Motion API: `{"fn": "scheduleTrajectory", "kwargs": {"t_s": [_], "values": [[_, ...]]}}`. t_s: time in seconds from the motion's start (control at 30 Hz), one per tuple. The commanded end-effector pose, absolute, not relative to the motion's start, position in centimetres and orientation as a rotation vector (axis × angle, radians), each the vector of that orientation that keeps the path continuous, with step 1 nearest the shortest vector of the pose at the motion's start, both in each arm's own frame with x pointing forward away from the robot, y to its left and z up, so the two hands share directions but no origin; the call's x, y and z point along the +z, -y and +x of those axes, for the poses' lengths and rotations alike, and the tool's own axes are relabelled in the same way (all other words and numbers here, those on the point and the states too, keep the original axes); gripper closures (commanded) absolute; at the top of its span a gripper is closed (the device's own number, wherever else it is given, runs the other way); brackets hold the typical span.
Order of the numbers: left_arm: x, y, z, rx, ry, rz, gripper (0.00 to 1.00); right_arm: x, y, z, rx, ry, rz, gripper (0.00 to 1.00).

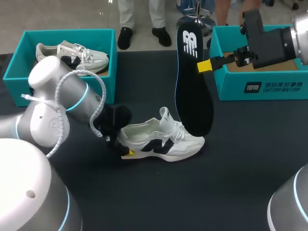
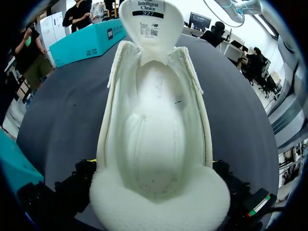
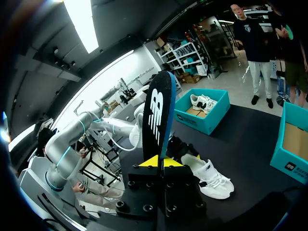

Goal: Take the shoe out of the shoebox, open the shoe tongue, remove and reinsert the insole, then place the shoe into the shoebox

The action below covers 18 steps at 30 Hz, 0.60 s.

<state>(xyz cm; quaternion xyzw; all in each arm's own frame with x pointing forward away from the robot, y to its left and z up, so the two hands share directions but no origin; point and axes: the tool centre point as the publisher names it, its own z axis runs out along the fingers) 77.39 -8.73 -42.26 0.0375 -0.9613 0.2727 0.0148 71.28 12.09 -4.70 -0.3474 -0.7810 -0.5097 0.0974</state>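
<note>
Fingers of my left gripper pinch the heel of the shoe from both sides, pinning it to the black table. In my left wrist view the padded collar sits right between them. The shoe lies on its sole with its long axis running across the table, heel toward my left arm and toe pointing right. Its tongue is folded up and forward, so the mouth gapes and the bare white footbed shows inside.

Just right of that mouth hangs the black insole. Its long axis is nearly upright, with the logo heel end on top and the broad toe end down, reaching level with the laces and forefoot. Whether it touches the shoe I cannot tell. My right gripper has its yellow tips clamped narrowly on the insole's edge near the upper end, so this arm alone carries it.

As I judge it, reinsertion turns on one offset. The opening lies left of the insole's hanging toe, toward the heel, so that toe end must shift left, tip forward and slide in toward the shoe's toe. Farther right, a teal shoebox stands open, well apart from the shoe.
</note>
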Motion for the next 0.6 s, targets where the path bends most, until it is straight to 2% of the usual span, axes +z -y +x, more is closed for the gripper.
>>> {"fn": "scheduleTrajectory", "kwargs": {"t_s": [0.03,0.27,0.6], "values": [[-42.36,8.42,77.57,0.886,2.983,0.115,0.0,-4.76,-12.34,71.5,-1.506,2.313,-1.029,1.0],[-42.69,7.66,77.7,1.056,2.894,0.157,0.0,-4.76,-12.34,71.5,-1.506,2.313,-1.029,1.0],[-42.35,7.54,77.5,1.07,2.916,0.122,0.0,-4.76,-12.34,71.5,-1.506,2.313,-1.029,1.0]]}}
